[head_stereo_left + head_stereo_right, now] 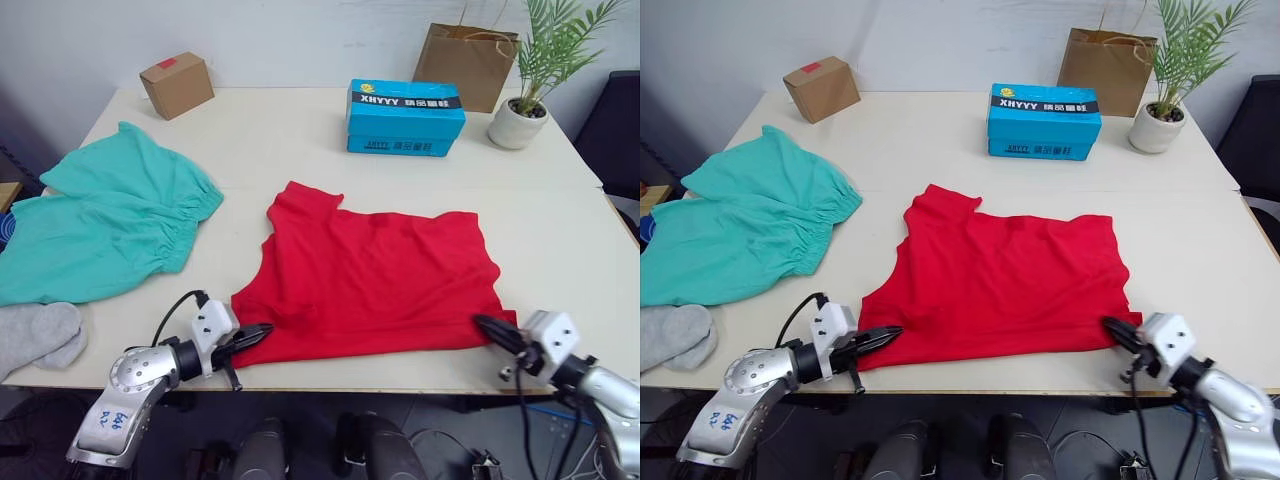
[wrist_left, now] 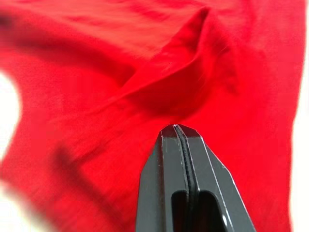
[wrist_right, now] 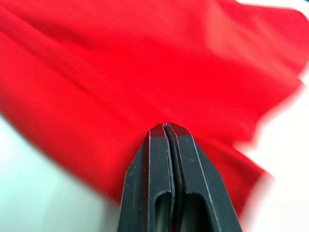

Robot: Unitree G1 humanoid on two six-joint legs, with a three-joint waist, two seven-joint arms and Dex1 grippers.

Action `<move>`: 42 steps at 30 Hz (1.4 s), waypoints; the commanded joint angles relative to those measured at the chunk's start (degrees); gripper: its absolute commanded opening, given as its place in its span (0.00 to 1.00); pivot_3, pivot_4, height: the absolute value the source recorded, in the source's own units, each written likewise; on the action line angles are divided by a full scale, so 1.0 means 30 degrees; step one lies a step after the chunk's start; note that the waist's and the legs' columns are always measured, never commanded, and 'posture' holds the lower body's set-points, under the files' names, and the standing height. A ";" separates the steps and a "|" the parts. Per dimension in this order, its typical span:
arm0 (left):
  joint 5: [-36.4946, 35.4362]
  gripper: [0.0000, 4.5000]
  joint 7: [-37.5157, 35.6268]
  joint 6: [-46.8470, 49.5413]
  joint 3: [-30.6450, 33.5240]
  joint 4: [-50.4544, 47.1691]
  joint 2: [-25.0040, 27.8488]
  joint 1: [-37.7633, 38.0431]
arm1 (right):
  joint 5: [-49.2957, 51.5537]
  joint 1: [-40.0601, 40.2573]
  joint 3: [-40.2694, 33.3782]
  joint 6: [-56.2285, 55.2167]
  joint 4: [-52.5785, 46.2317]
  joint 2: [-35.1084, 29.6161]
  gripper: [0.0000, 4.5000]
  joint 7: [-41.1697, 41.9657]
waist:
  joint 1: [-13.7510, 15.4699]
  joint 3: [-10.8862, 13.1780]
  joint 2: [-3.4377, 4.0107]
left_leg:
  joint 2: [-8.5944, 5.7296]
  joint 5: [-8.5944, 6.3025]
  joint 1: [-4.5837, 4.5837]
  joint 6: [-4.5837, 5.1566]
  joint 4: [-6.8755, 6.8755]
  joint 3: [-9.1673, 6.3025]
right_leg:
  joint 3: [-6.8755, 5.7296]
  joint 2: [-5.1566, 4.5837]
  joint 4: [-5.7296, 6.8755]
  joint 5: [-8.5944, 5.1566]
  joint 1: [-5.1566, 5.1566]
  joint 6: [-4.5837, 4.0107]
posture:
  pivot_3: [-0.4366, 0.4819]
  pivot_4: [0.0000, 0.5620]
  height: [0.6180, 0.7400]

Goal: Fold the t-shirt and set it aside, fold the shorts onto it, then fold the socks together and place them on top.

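So we've got the t-shirt spread flat across the near half of the table, right between our two grippers; the left gripper sits at the near-left hem corner, fingers pressed tight together, tips on the red cloth, though we can't tell if any fabric is actually pinched; the wrist view shows the tips meeting with just a thin seam between them, red folds right ahead of them; the right gripper is at the near-right hem corner, also clenched, its tips lying on the shirt edge with bare tabletop just past the cloth; the shorts lie well off beyond our left gripper, on the outer side of the table; the socks are bunched just nearer than the shorts, at the table edge, well apart from the left jaws.
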 commanded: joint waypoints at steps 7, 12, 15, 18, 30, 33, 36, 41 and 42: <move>-0.5828 0.14 -0.3472 0.2312 0.5707 -0.2567 0.3018 0.2127 | 0.2496 -0.0617 -0.1680 0.0530 -0.1992 -0.2307 0.14 0.2742 | -0.0095 0.0042 0.0064 | 0.0014 0.0002 -0.0044 -0.0005 -0.0005 0.0026 | 0.0015 0.0019 -0.0049 -0.0002 -0.0042 0.0003 | 0.48 0.27 1.00; -0.4274 0.49 -0.5422 0.0756 0.6319 -0.2880 0.5363 0.2941 | 0.1697 -0.0469 -0.0632 -0.0228 -0.2230 -0.3817 0.53 0.5281 | 0.0138 0.0057 0.0094 | 0.0015 -0.0004 -0.0051 -0.0008 -0.0041 0.0014 | 0.0019 0.0046 -0.0130 -0.0003 -0.0035 0.0000 | 0.48 0.27 1.00; -0.1196 0.70 -0.5786 -0.2474 0.4437 -0.2907 0.5385 0.3242 | 0.0591 0.0143 0.0350 -0.1408 -0.1311 -0.4574 0.76 0.7165 | 0.0245 0.0058 0.0096 | 0.0014 -0.0050 -0.0080 0.0039 -0.0043 0.0022 | 0.0020 0.0045 -0.0178 0.0015 -0.0036 -0.0029 | 0.48 0.27 1.00; 0.0206 0.70 -0.5004 -0.3124 0.3265 -0.2886 0.5037 0.2733 | 0.0069 0.0251 0.0559 -0.1797 -0.0872 -0.4887 0.76 0.7326 | 0.0365 0.0056 0.0100 | 0.0016 -0.0138 -0.0082 0.0091 -0.0031 0.0064 | 0.0030 0.0040 -0.0203 0.0026 -0.0032 -0.0022 | 0.48 0.27 1.00; 0.1794 0.71 -0.4417 -0.2166 0.0931 -0.2330 0.5173 0.2078 | -0.1913 -0.1205 0.2210 -0.1284 0.0382 -0.5595 0.63 0.7094 | -0.0030 0.0052 0.0090 | 0.0035 -0.0193 -0.0045 0.0103 -0.0019 0.0123 | 0.0057 0.0042 -0.0195 0.0042 -0.0025 0.0002 | 0.48 0.27 1.00; 0.2303 0.62 -0.4207 -0.2229 0.0168 -0.1460 0.4950 0.1430 | -0.2242 -0.1848 0.2597 -0.1023 0.0606 -0.5621 0.41 0.6759 | -0.0014 0.0050 0.0086 | 0.0040 -0.0191 -0.0026 0.0107 0.0001 0.0136 | 0.0068 0.0043 -0.0196 0.0047 -0.0004 0.0003 | 0.48 0.27 1.00; 0.2535 0.44 -0.3887 -0.1665 -0.0347 -0.0919 0.4748 0.0772 | -0.2204 -0.2132 0.2752 -0.0804 0.0678 -0.5671 0.17 0.6854 | 0.0012 0.0047 0.0089 | 0.0036 -0.0176 -0.0002 0.0125 0.0014 0.0174 | 0.0125 0.0043 -0.0224 0.0057 0.0020 0.0025 | 0.48 0.27 1.00; 0.2320 0.12 -0.4305 -0.1117 -0.0258 -0.0928 0.5244 0.1068 | -0.1523 -0.1555 0.2414 -0.0209 0.0572 -0.6224 0.00 0.7785 | 0.0013 0.0044 0.0094 | 0.0027 -0.0160 0.0021 0.0111 0.0011 0.0259 | 0.0238 0.0045 -0.0264 0.0126 0.0023 0.0121 | 0.48 0.27 1.00; 0.2258 0.06 -0.4457 -0.1141 -0.0173 -0.0933 0.5398 0.1201 | -0.1339 -0.1341 0.2294 -0.0010 0.0472 -0.6365 0.00 0.7973 | 0.0015 0.0041 0.0099 | 0.0024 -0.0159 0.0026 0.0115 0.0009 0.0281 | 0.0270 0.0046 -0.0264 0.0133 0.0016 0.0131 | 0.48 0.27 1.00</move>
